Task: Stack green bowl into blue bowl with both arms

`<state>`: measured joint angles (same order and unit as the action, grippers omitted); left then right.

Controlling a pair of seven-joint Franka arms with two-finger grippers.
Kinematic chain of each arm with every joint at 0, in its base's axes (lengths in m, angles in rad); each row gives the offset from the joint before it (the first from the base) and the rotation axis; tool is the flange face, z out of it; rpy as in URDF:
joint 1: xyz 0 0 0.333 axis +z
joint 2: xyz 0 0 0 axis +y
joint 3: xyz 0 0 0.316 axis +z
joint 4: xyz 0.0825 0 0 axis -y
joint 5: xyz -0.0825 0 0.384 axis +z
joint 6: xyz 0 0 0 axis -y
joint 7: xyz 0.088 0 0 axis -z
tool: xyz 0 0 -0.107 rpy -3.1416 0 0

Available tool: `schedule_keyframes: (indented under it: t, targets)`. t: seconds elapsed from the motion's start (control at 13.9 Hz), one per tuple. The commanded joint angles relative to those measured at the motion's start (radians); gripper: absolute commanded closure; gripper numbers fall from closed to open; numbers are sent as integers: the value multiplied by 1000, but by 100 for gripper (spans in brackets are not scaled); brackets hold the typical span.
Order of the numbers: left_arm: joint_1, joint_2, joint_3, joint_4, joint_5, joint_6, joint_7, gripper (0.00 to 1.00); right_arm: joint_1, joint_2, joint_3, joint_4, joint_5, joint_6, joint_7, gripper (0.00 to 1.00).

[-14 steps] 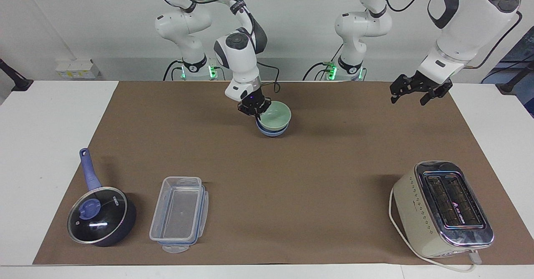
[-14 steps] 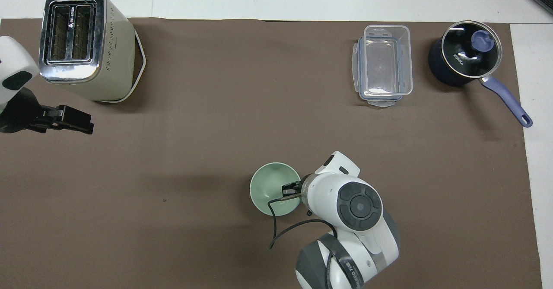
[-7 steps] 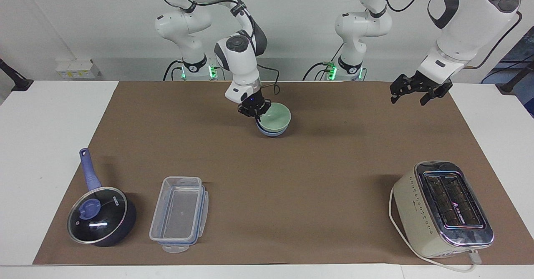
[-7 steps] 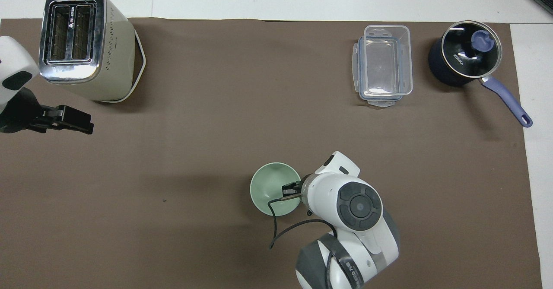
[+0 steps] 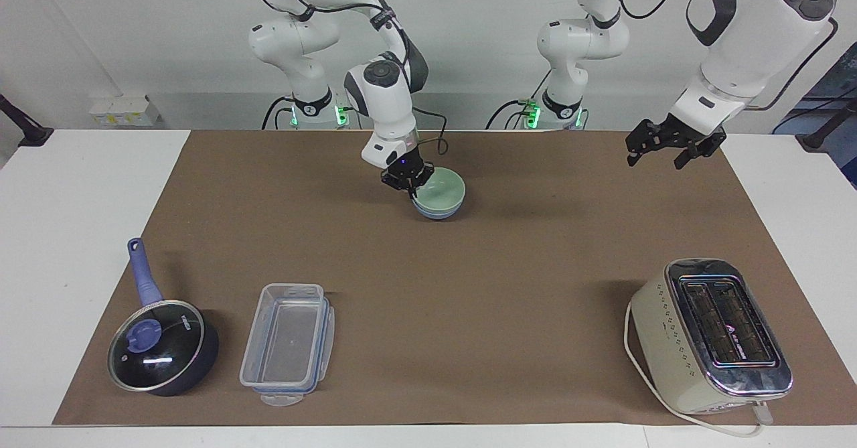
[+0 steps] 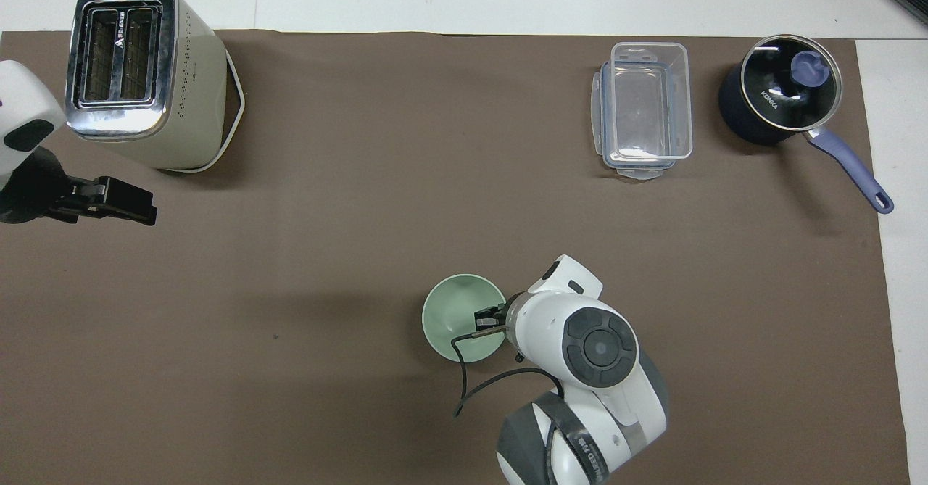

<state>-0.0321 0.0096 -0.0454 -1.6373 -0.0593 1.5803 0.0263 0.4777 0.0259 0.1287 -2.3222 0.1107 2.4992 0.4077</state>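
Green bowl (image 5: pixel 440 193) is sitting nested inside the blue bowl (image 5: pixel 435 214), whose rim and lower wall are showing just beneath it in the facing view; from overhead the green bowl (image 6: pixel 461 317) is covering the blue one completely. The stacked pair is resting on the brown mat (image 5: pixel 509 267), near the robots' edge and around the middle of the table's length.

The right gripper (image 5: pixel 406 179) is standing at the green bowl's rim, on the side toward the right arm's end of the table, and its fingers are pinching that rim, one inside the bowl and one outside. In the overhead view the right gripper (image 6: pixel 490 318) is peeking out from under the arm's white wrist at the same edge of the bowl.

The left gripper (image 5: pixel 669 141) is hanging in the air, well apart from the bowls, over the mat toward the left arm's end of the table; this arm is waiting. Its fingers are spread apart and holding nothing. From overhead the left gripper (image 6: pixel 119 201) is appearing near the toaster (image 5: pixel 711 337).

A clear plastic container (image 5: pixel 288 344) and a dark lidded saucepan (image 5: pixel 163 345) are lying well apart from the right gripper, farther from the robots, toward the right arm's end.
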Motion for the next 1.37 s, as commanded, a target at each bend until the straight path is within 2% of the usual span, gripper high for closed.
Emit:
schedule_keyframes:
  t: [0.0, 0.07, 0.22, 0.43, 0.72, 1.01, 1.15, 1.29]
  targets:
    - [4, 6, -7, 17, 19, -19, -16, 0, -8, -6, -1, 0, -23, 9, 17, 19]
    - [4, 6, -7, 19, 19, -20, -14, 0, -11, -12, -3, 13, -23, -26, 31, 16]
    - [4, 6, -7, 17, 19, -20, -16, 0, -25, -27, -6, 76, -23, -121, 71, 0]
    - [4, 6, -7, 17, 19, -20, -16, 0, -120, -87, -6, 170, -28, -270, 59, 0]
    - [4, 6, -7, 17, 19, -20, -16, 0, -304, -162, -7, 259, -29, -408, -22, 0]
    - [4, 6, -7, 19, 19, -20, -16, 0, -474, -126, -4, 469, -98, -584, -134, 0]
    - [4, 6, -7, 19, 19, -20, -14, 0, -501, -91, -3, 584, -167, -673, -167, 0]
    - [4, 6, -7, 19, 19, -20, -16, 0, -505, -20, -6, 749, -178, -842, -170, 0]
